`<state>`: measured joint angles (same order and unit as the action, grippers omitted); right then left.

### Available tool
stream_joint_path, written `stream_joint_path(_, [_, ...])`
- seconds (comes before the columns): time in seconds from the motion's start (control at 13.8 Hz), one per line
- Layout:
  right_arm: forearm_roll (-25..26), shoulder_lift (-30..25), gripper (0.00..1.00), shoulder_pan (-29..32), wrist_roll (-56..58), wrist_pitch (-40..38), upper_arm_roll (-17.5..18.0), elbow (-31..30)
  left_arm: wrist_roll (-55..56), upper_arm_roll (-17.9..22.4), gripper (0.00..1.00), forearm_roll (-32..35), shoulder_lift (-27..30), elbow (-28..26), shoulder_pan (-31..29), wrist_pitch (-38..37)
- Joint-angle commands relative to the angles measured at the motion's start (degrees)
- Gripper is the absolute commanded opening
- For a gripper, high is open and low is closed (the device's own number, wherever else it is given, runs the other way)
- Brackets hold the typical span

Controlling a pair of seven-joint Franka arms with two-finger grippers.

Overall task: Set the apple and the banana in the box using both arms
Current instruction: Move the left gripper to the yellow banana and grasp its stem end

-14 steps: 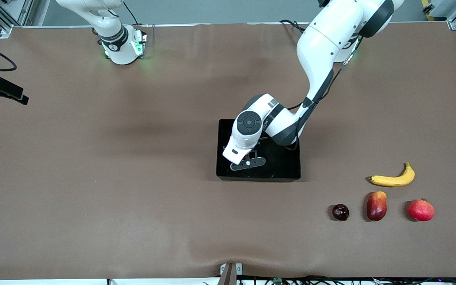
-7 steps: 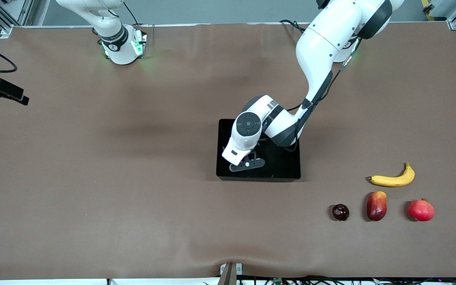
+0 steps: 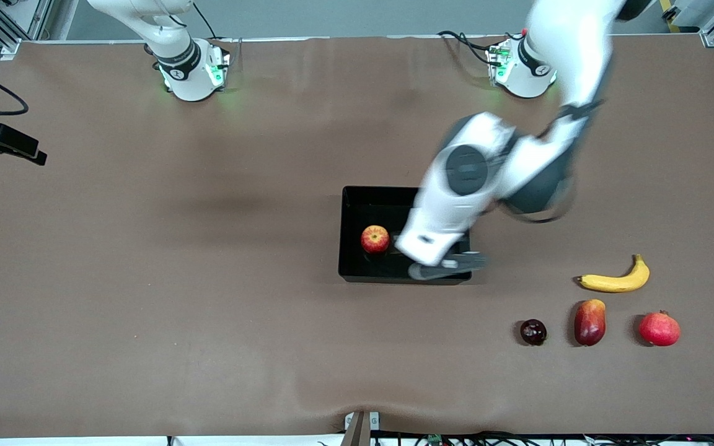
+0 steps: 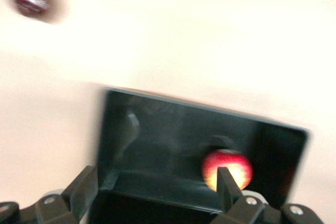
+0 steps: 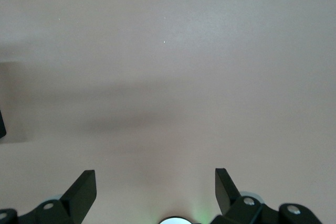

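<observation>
Now, right gripper (image 5: pixel 155 192): in its own wrist view and at the front view's left edge, fingers (image 5: pixel 84 184) spread, nothing between, over bare brown counter (image 3: pixel 146 279); right arm waits, base at the counter's top edge. Box (image 3: pixel 352 214) mid-counter, long axis running along the counter's length. Apple (image 3: pixel 375 239) inside the box, on its floor near the wall toward the right arm's end, in the half nearer the camera, stem dimple up. Left gripper (image 3: pixel 447 267) over the box's camera-side rim at the corner toward the left arm's end, blurred; left wrist view shows its fingers (image 4: pixel 86 184) spread and empty, apple (image 4: pixel 227 169) apart from them. Dark-maroon fruit (image 3: pixel 533 332), mango (image 3: pixel 590 321), pomegranate (image 3: pixel 659 329) in a row near the camera edge, toward the left arm's end. Banana (image 3: pixel 618 279) just farther from the camera than the mango, on the counter outside the box, long axis along the counter's length, stem end curling up toward the robots' edge at the left arm's end.
</observation>
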<state>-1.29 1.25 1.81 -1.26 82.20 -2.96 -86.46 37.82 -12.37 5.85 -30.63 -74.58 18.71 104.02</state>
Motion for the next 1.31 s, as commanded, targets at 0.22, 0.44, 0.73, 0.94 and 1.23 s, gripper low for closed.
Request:
stream_joint_path(0.22, [-0.02, 0.42, 1.0, 0.21, 0.21, -0.64, 0.5, 1.03, -38.46, -0.55, 1.0, 1.79, 5.14, -10.21, -17.27, -7.44])
stream_joint_path(0.44, [-0.03, 0.42, 1.0, 0.04, 0.21, -0.64, 0.59, 1.03, -63.14, -0.64, 1.0, 1.79, 5.06, -17.5, -27.47, -0.16])
stream_joint_path(0.73, [-0.03, 0.42, 1.0, 0.03, 0.12, -0.64, 0.59, 1.03, -84.27, -0.55, 1.0, 5.11, 3.22, -27.89, -35.66, 19.16])
stream_joint_path(0.94, [-0.03, 0.42, 1.0, 0.03, 0.12, -0.73, 0.59, 1.03, -90.54, -0.64, 1.0, 14.69, -0.12, -27.64, -36.2, 27.0])
stream_joint_path(1.23, [-0.03, 0.51, 1.0, -0.05, 0.12, -0.82, 0.59, 1.03, -101.08, -0.55, 1.0, 17.35, -4.95, -26.58, -36.98, 35.27])
